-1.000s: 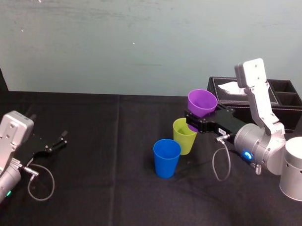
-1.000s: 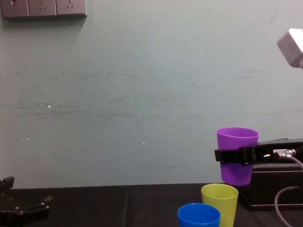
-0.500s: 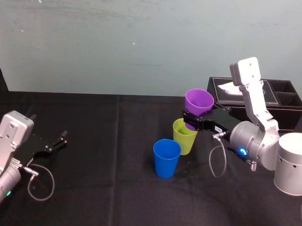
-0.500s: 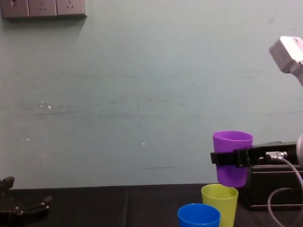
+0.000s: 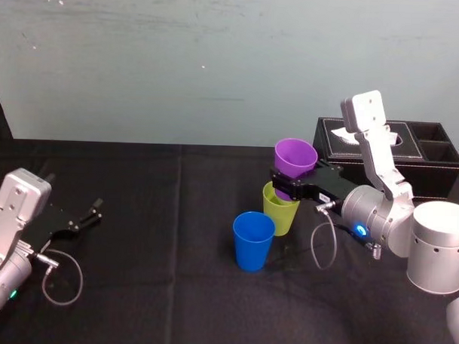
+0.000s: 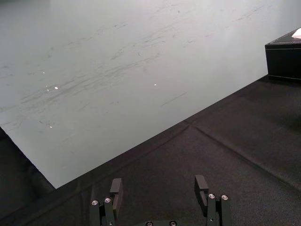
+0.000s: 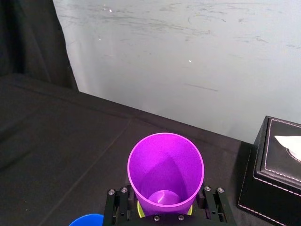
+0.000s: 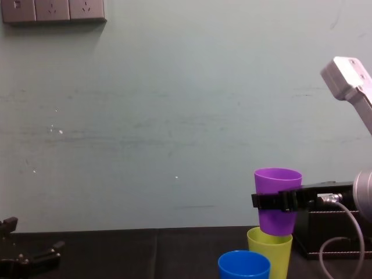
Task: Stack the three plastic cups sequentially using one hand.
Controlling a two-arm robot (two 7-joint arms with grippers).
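Purple tapered plastic cup (image 5: 295, 157) is gripped around its wall in the head view by the right black clamp gripper (image 5: 289, 182), over the yellow-green plastic cup (image 5: 279, 212). The blue plastic cup (image 5: 253, 241) stands just beside. The left gripper (image 5: 89, 212) is parked far left.

Left wrist view: fingers are spread, nothing is held.

Right wrist view: a yellow-green rim is seen under the purple base.

Chest view: the purple cup has been lowered and shifted left versus a second ago. Its base now meets the yellow-green mouth, so the first nesting is judged nearly done.

Purple cup (image 5: 296, 156) in right tool (image 5: 286, 183), at mouth of yellow-green cup (image 5: 280, 211)

Soft, even room light with faint shadows.
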